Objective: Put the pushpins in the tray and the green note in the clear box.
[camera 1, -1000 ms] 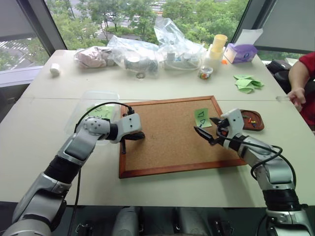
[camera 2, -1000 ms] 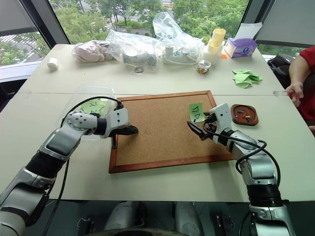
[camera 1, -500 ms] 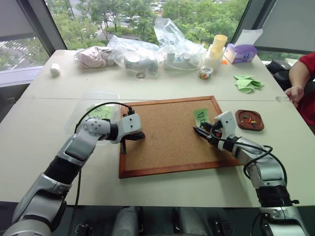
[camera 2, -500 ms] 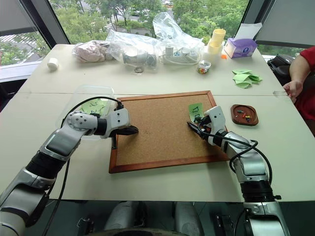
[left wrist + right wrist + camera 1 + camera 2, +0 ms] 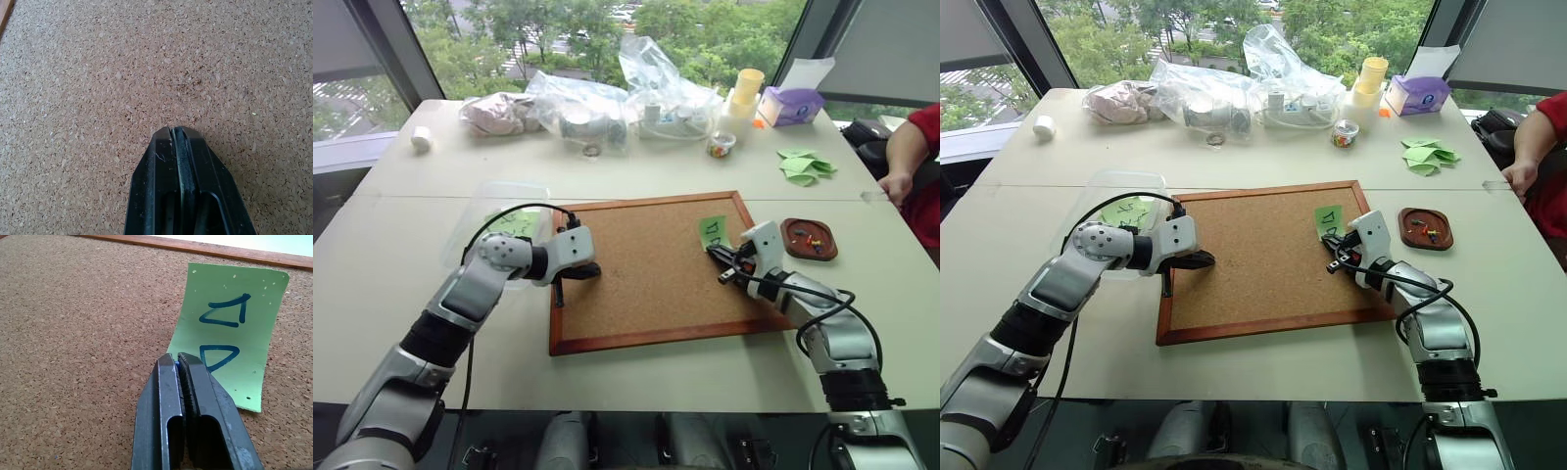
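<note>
Looking down from the head camera: wood-framed corkboard [image 5: 651, 269] lies on the pale worktop [image 5: 636, 171]. Light green square note with triangle marks [image 5: 713, 231] sits at the board's far right corner, the right gripper [image 5: 722, 270] at its near edge. Glossy reddish-brown tray [image 5: 809, 239] lies right of the board with pins inside. Clear plastic box [image 5: 499, 227] lies left of the board, behind the left gripper [image 5: 576, 274].

Left wrist view: fingers [image 5: 159, 186] pressed together over bare cork.

Right wrist view: fingers [image 5: 164, 406] closed at the note's lower corner, a sliver of blue between the tips; what it is cannot be told.
</note>
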